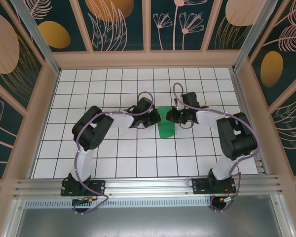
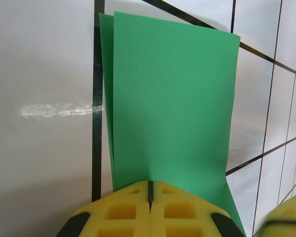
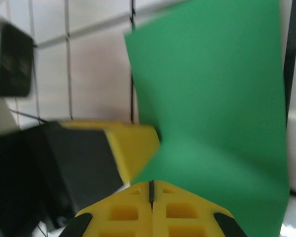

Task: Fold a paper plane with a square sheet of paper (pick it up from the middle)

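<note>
Left gripper (image 2: 150,191), right gripper (image 3: 151,190) both shut, left pressing on green paper (image 2: 172,98); probably needing edges squaring before creasing on bench (image 2: 39,158).

I found no text, label, brand, number or sign that could be read in any view. The square sheet of paper (image 2: 172,98) was plain green, with no print on it.
</note>
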`<state>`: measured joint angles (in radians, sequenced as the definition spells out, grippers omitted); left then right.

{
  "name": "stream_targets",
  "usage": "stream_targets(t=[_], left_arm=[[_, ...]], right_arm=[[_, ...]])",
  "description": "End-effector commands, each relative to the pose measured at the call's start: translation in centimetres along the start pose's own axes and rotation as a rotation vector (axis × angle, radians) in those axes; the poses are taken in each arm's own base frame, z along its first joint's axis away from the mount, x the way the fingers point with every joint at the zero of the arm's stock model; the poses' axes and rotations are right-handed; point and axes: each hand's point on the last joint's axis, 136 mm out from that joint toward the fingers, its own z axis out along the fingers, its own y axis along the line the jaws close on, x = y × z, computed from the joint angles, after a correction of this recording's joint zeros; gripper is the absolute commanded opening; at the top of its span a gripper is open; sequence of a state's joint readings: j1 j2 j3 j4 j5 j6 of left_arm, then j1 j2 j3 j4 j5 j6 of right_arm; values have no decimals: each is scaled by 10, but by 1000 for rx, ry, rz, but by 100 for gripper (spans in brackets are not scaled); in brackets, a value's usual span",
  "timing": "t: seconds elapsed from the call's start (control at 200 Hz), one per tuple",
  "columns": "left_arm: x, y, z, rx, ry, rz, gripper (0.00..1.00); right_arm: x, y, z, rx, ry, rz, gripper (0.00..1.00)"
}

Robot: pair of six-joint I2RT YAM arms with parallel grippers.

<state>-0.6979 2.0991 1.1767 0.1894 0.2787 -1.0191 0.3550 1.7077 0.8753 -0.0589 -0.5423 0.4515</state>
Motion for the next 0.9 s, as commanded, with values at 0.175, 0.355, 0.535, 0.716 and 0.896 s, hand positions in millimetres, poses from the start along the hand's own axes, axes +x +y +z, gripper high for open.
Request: stream_targets(t=[0.175,0.355,0.535,0.716,0.896], left_arm=[[67,157,-7,-501,158,-114,0],[68,158,-8,-503,157,-112,0],[69,160,-8,-507,159,-113,0],[68,159,-9,-508,156,-111,0],[67,159,-10,-511,155,-103,0]], right_arm=[[43,-31,5,59,104,63,0],[59,-46,2,91,120,90,0],[79,-61,-9,112,124,132,0],[72,-52,-26,50,74,129,0],[23,-6,-37,-73,-17,62,0]])
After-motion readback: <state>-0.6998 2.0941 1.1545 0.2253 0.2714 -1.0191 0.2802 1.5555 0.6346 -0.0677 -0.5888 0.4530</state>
